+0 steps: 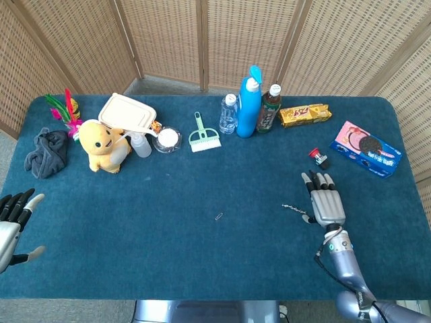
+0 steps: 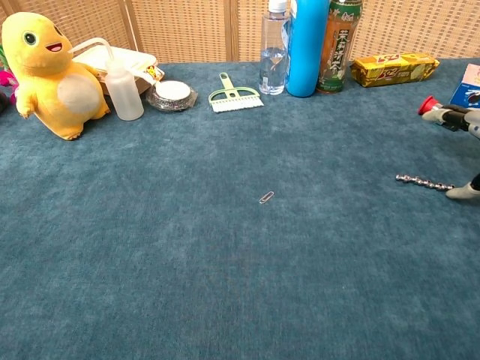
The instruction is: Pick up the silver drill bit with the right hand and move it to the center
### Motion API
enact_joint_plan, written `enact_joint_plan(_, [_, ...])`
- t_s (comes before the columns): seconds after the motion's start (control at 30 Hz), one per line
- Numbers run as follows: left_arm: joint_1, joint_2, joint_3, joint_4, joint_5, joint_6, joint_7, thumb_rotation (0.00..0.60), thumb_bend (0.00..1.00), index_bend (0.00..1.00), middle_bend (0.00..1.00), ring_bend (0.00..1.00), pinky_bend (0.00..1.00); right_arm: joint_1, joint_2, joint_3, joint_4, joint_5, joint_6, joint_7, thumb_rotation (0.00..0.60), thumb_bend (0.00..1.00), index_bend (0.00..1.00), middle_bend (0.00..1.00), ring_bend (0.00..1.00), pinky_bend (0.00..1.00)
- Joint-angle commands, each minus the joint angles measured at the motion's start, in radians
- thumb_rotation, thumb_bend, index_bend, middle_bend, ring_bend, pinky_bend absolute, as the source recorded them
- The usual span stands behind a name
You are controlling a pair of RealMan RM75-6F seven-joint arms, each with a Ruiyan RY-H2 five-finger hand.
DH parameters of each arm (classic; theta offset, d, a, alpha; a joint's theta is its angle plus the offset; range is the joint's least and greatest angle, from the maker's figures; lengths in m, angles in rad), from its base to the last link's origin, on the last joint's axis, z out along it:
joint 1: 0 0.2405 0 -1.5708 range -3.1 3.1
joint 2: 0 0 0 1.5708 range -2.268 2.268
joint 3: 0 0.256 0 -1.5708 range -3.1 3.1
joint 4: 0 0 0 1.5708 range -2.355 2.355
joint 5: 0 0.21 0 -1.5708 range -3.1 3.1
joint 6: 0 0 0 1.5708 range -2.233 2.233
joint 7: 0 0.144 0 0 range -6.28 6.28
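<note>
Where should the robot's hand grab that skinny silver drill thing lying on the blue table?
Probably pinch the silver drill bit across its thin middle, coming down from above. It lies flat on the table, so only its top and sides are free. The right hand is already beside its right end.

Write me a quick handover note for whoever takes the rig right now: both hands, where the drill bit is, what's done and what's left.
Right hand: flat over the cloth, fingers extended, holding nothing; its thumb tip is at the near end of the silver drill bit.
Left hand: open, idle at the table's left edge.
Drill bit: lying flat on the right side, well right of the paper clip near the center.
Done: hand positioned beside the bit.
Left: grip, lift, carry to center, release.
</note>
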Motion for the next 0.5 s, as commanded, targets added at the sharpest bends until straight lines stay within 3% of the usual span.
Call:
enact_joint_plan(0.03, [0.000,0.000,0.000,-0.001,-0.001,0.000,-0.001,0.600,0.17,0.03,0.00,0.00,0.00,0.007,-0.004,0.008,0.004,0.010,-0.007,0.001,0.600,0.00,0.00,0.00,0.00,0.00])
enact_joint_plan(0.5, [-0.003,0.001,-0.001,0.003,-0.005,-0.006,-0.009,0.600,0.17,0.03,0.00,0.00,0.00,0.035,0.003,0.033,-0.001,0.027,-0.001,-0.010,0.600,0.00,0.00,0.00,0.00,0.00])
